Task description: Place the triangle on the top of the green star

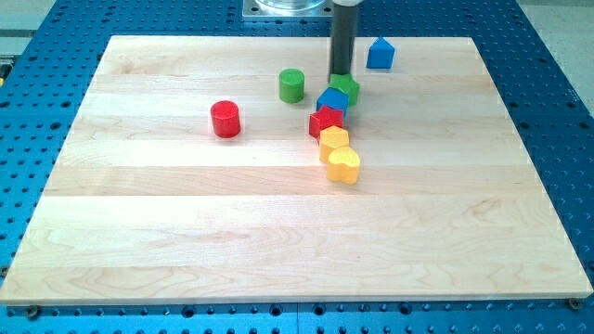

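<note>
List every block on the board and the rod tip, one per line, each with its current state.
my tip: down at the board, at the top edge of the green block.
green block: shape unclear, heads the chain, touching the blue block.
blue block: wedged between green and red.
red block: mid-chain.
upper yellow block: below red.
yellow heart: chain's bottom end.
green cylinder: upright, alone.
red cylinder: upright, alone.
blue pointed block: alone, the view's top.
</note>
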